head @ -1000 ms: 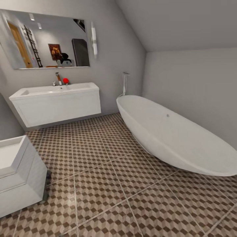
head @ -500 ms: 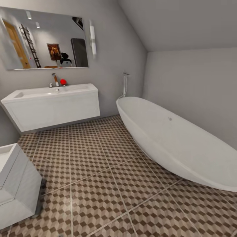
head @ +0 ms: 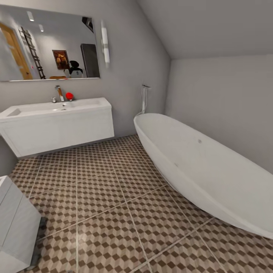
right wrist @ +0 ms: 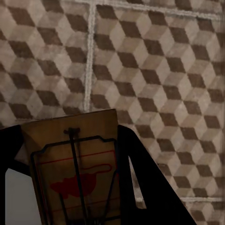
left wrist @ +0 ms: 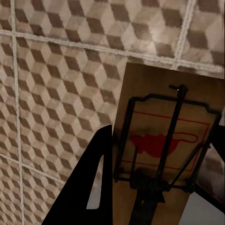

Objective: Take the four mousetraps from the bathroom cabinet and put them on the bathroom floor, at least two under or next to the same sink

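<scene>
**Bathroom inventory: one mousetrap in each gripper, above the tiled floor**

Head view: bathroom floor (head: 113,212), square tiles in a brown, beige and white cube pattern with pale grout. Sink (head: 57,110), wide white rectangular basin on a wall-hung white unit, against the far wall at the robot's left; chrome tap (head: 58,93) with a red ball knob (head: 69,96) beside it. Mirror (head: 47,47) on the wall above the sink. Bathtub (head: 204,170), white and rounded, along the wall at the right. Cabinet (head: 15,223), white, square-edged, partly cut off at the lower left.

Left wrist view: left gripper (left wrist: 154,187), dark fingers closed on either side of a mousetrap (left wrist: 164,150), a wooden slab with black wire parts and a red mouse print, held above the patterned tiles.

Right wrist view: right gripper (right wrist: 75,187), fingers closed around a second mousetrap (right wrist: 77,164) of the same kind, likewise held over the floor tiles.
</scene>
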### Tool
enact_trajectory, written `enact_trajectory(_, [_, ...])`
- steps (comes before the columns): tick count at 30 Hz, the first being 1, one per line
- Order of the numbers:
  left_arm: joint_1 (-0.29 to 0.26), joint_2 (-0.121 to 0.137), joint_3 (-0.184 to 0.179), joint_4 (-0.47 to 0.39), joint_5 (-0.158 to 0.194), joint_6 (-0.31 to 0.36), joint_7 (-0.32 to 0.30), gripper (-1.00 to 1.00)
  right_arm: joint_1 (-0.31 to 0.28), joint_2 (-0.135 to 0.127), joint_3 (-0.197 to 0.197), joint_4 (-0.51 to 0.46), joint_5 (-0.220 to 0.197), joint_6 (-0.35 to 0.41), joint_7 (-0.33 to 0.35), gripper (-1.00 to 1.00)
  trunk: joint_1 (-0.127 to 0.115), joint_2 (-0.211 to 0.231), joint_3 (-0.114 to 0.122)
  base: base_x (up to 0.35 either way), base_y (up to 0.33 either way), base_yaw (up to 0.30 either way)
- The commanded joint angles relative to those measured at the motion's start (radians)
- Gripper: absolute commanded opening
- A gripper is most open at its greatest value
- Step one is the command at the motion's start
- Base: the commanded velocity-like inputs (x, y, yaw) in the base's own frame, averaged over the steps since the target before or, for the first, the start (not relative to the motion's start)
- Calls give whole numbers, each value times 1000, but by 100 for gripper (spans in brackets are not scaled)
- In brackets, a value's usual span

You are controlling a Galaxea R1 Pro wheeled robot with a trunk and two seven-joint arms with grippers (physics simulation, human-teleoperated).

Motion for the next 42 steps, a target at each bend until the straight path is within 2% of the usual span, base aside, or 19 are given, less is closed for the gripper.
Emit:
enact_trajectory(1, [-1, 0, -8, 0, 0, 8, 7, -100, 0, 0, 8, 1, -11, -3, -1, -100, 0, 0, -1, 276, 0, 0])
enact_trajectory(7, [-1, -1, -8, 0, 0, 8, 3, -100, 0, 0, 8, 1, -11, -3, -1, -100, 0, 0, -1, 311, 0, 0])
enact_trajectory(12, [-1, 1, -8, 1, 0, 8, -38, -100, 0, 1, 8, 2, -11, -3, -1, -100, 0, 0, -1, 335, 0, 0])
enact_trajectory(18, [-1, 2, -8, 1, 0, 8, -46, -100, 0, 2, 8, 2, -8, -3, -1, -100, 0, 0, -1, 284, 0, 23])
enact_trajectory(42, [-1, 2, -8, 1, 0, 8, -47, -100, 0, -3, 5, 3, -14, -6, -3, -100, 0, 0, -20, 9, 0, 226])
